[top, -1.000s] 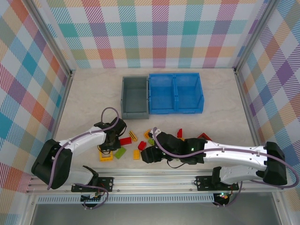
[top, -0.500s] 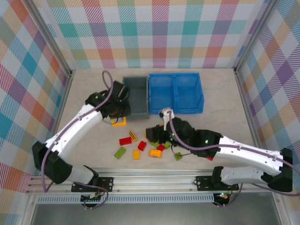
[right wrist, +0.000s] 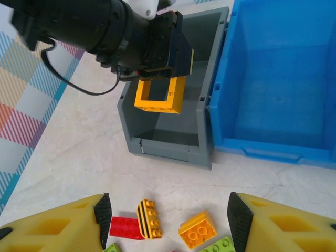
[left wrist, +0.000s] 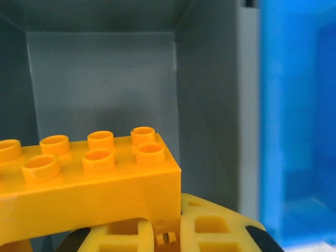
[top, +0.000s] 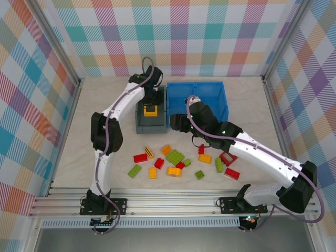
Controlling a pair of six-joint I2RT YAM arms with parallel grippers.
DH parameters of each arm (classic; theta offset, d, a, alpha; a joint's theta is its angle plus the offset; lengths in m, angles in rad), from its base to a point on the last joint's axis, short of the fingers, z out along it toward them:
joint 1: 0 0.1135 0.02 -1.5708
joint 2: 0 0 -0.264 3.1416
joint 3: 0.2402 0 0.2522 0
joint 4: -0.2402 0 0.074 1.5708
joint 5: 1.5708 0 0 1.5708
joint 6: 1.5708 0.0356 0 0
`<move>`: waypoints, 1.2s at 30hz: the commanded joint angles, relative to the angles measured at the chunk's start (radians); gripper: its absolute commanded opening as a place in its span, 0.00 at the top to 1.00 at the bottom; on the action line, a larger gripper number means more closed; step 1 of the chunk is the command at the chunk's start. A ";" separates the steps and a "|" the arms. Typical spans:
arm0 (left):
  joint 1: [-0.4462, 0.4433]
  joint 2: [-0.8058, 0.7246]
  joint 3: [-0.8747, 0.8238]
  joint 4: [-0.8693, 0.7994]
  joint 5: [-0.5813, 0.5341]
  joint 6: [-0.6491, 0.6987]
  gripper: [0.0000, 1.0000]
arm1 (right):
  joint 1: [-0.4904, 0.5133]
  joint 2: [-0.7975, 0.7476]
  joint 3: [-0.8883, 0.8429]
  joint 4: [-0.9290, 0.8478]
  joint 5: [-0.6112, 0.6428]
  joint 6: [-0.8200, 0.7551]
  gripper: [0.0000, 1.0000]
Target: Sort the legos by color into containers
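My left gripper [top: 151, 104] hangs over the grey bin [top: 139, 113], shut on the yellow open frame [top: 151, 111]. In the right wrist view the frame [right wrist: 157, 108] dangles from the left gripper [right wrist: 167, 71] above the grey bin's [right wrist: 168, 149] inside. Up close its studded yellow side [left wrist: 89, 184] lies across my fingers [left wrist: 220, 226]. My right gripper [top: 176, 122] hovers open in front of the blue bin [top: 210, 97], its jaws [right wrist: 168, 231] wide apart with nothing between them. Red, green and yellow legos lie scattered on the table, among them a red frame [top: 228, 158].
Below the right gripper lie a flat red brick [right wrist: 126, 227], a striped yellow brick [right wrist: 148, 219] and an orange brick [right wrist: 197, 229]. The blue bin's [right wrist: 283, 79] visible compartment holds nothing. Checked walls close in the table on three sides.
The left arm carried the yellow frame from the table's front up over the grey bin. The right arm rose from the pile toward the bins, leaving the bricks spread out.
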 commanded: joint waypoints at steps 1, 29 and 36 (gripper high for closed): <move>0.026 0.048 0.096 -0.045 0.027 0.049 0.88 | -0.017 0.004 0.045 0.016 -0.038 -0.016 0.38; 0.055 0.241 0.198 0.065 -0.116 0.095 0.74 | -0.044 -0.043 -0.109 0.187 -0.305 -0.023 0.36; 0.031 0.206 0.205 0.048 -0.155 0.099 0.69 | -0.044 -0.078 -0.110 0.115 -0.328 -0.027 0.35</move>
